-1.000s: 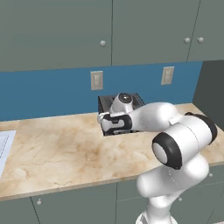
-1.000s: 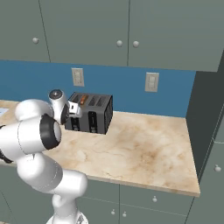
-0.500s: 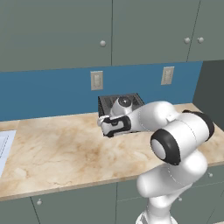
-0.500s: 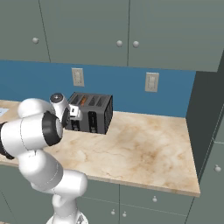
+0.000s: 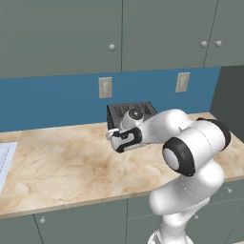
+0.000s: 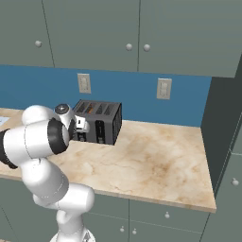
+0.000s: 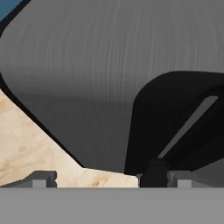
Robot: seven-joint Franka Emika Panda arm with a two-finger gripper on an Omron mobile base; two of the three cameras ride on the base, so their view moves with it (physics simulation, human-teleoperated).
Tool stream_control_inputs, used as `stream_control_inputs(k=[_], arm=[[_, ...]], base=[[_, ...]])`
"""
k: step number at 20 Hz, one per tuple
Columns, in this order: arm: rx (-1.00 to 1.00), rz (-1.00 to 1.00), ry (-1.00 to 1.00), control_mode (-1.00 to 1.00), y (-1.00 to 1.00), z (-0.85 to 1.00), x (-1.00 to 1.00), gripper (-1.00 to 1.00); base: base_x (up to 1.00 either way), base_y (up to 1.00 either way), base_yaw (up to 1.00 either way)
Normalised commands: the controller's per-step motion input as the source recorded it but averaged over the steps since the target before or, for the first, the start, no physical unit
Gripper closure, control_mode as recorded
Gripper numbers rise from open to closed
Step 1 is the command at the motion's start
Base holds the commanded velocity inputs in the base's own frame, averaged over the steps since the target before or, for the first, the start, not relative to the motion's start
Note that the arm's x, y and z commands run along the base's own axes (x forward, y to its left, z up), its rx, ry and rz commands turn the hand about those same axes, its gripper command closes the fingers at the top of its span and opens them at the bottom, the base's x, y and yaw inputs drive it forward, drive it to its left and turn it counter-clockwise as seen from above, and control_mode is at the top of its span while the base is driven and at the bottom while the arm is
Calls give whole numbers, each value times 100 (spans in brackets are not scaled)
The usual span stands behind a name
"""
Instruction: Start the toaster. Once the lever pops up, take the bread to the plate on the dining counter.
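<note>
The dark grey toaster (image 6: pixel 106 127) stands at the back of the marble counter, under a wall outlet. The bread (image 6: pixel 91 107) shows as an orange-tan edge in its top slots. My gripper (image 6: pixel 82 132) is pressed up to the toaster's front, low down, with its jaws open and nothing between them. In the hand view the toaster's grey front (image 7: pixel 87 87) is very close. One of its black lever panels (image 7: pixel 183 122) is at the right, with a dark knob (image 7: pixel 153 174) just inside my right fingertip (image 7: pixel 177 178). From the left, my hand (image 5: pixel 120 142) covers the toaster (image 5: pixel 143 108). The plate and the dining counter are out of view.
The beige marble counter (image 5: pixel 62 167) runs along a blue backsplash with two outlets (image 5: pixel 105 87), under grey-green wall cabinets. A dark tall panel (image 6: pixel 222 123) closes off the counter's right end. A white sheet (image 5: pixel 5 159) lies at the far left.
My hand has sunk a little along the toaster's front and drawn closer to it. The jaws have stayed open, and the toaster has not moved, but the bread has sunk lower in its slot.
</note>
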Motion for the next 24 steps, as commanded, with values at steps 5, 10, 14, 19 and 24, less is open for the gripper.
stream_control_inputs(k=[5,10,14,19,24], arm=[[0,0,0,-100,0,-14,0,-100],[0,0,0,-100,0,-13,0,-100],[0,0,0,-100,0,-13,0,-100],[0,0,0,-100,0,1,-2,-100],[0,0,0,-100,0,1,-6,-100]], base=[[0,0,0],[0,0,0],[0,0,0],[0,0,0],[0,0,0]])
